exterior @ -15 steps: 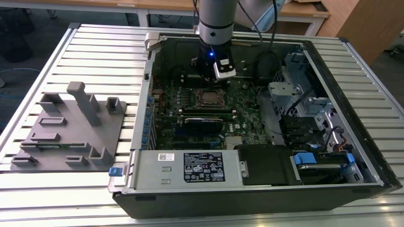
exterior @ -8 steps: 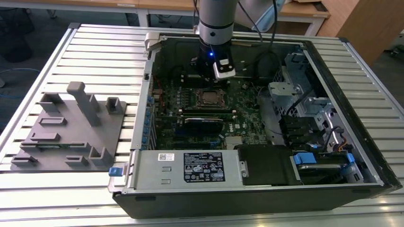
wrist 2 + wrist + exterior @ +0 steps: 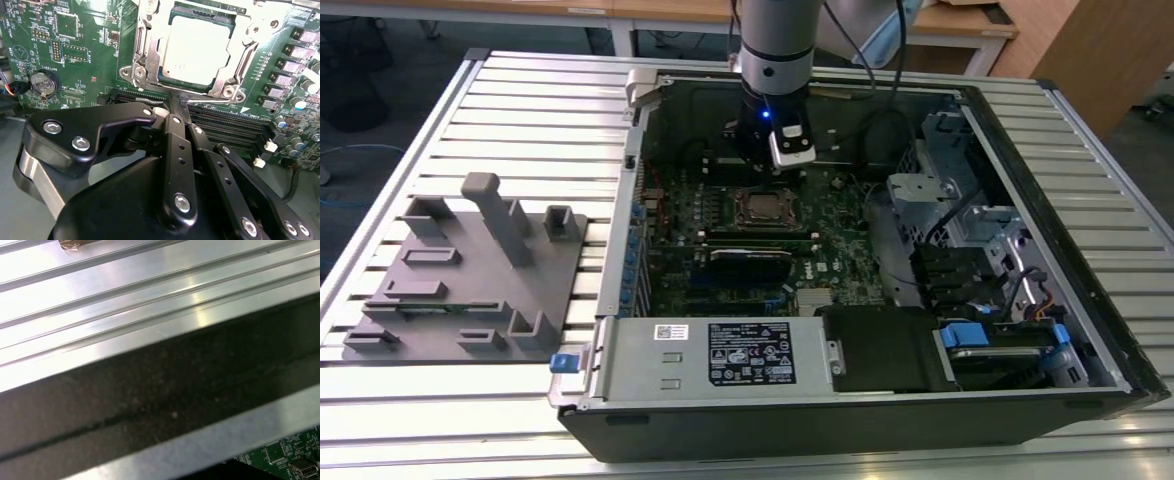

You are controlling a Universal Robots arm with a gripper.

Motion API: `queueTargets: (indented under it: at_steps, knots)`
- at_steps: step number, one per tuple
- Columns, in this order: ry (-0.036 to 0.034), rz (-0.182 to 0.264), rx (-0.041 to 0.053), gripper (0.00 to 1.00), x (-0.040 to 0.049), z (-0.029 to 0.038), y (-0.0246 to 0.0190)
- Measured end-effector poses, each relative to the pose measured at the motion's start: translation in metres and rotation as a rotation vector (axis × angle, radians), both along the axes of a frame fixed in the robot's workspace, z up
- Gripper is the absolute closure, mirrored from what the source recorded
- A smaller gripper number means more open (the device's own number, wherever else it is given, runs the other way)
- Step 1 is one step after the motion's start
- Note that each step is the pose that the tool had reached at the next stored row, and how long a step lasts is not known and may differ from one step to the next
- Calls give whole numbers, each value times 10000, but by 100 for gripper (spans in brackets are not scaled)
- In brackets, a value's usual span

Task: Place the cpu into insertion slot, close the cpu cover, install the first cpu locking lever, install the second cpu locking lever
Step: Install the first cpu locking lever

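The cpu (image 3: 197,50), a flat silver-grey square, lies in the insertion slot (image 3: 765,207) on the green board inside the open computer case. The cpu cover (image 3: 144,47), a silvery frame with a cut-out centre, lies flat around the chip. Thin metal rods run along both sides of the frame. My gripper (image 3: 178,100) hangs just over the socket's edge on the side of the memory slots. Its black fingers (image 3: 175,145) are pressed together at the tips, with nothing that I can make out between them. In the exterior view the gripper (image 3: 770,172) stands over the socket's far edge.
Long black memory slots (image 3: 230,125) lie beside the socket under the fingers. A coin battery (image 3: 42,82) sits on the board. The case wall (image 3: 160,390) and the slatted metal table (image 3: 125,285) are close by. A grey fixture block (image 3: 467,270) stands at the exterior view's left.
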State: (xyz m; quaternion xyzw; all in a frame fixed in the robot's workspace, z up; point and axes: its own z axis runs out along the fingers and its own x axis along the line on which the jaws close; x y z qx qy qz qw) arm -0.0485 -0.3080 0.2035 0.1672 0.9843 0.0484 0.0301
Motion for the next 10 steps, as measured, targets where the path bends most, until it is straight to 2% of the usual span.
queueTargets:
  at_steps: [3,10]
  knots:
    - [-49,-2,1,90,-1,-2,0]
    - [-288,0,-1,90,-7,-7,0]
